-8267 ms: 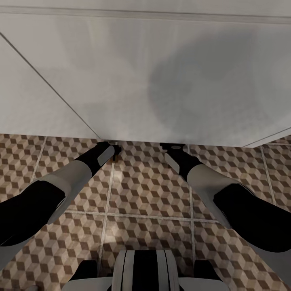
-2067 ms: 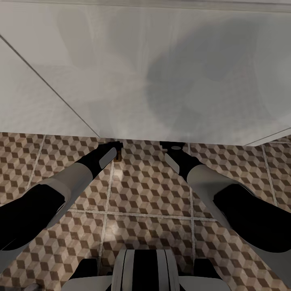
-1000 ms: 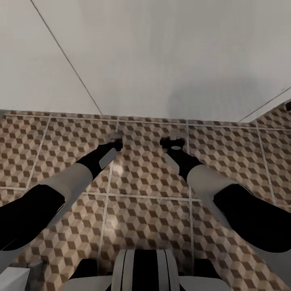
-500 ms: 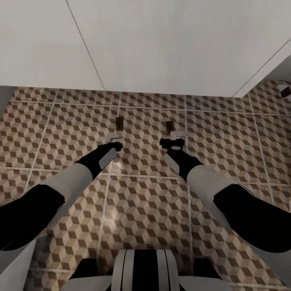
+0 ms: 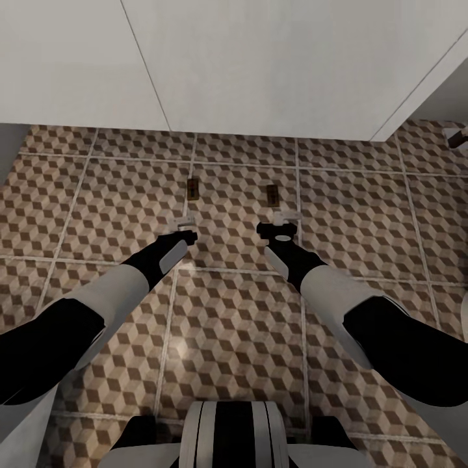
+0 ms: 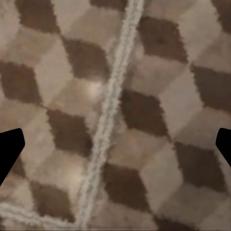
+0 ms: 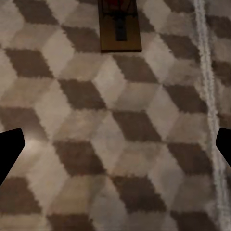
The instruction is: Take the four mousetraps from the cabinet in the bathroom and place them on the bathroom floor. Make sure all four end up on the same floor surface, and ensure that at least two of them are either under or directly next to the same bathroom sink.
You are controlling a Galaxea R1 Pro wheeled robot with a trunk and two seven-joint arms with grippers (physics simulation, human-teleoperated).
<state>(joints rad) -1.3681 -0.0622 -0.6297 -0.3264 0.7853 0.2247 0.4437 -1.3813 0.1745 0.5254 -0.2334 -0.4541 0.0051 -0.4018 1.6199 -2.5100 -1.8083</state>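
Two mousetraps lie flat on the cube-patterned bathroom floor (image 5: 234,325), just in front of a broad white surface (image 5: 260,65); I cannot tell whether that surface is the sink. The left mousetrap (image 5: 192,188) sits a short way beyond my left gripper (image 5: 185,227), which is open over a grout line (image 6: 108,120). The right mousetrap (image 5: 272,193) lies just ahead of my right gripper (image 5: 281,224), also open and empty. In the right wrist view that mousetrap (image 7: 120,26) shows with its metal parts up, apart from the fingertips (image 7: 9,147). The cabinet is out of view.
A seam (image 5: 146,65) runs across the white surface, whose front edge crosses the far side of the floor. A small dark and white object (image 5: 458,136) sits at the far right edge. Open tiles stretch between my arms and my base (image 5: 231,435).
The whole view has pulled back from the white surface, which earlier covered my gripper tips. Both mousetraps now lie on the tiles ahead of the open grippers. A brown piece at the left gripper's tip is gone.
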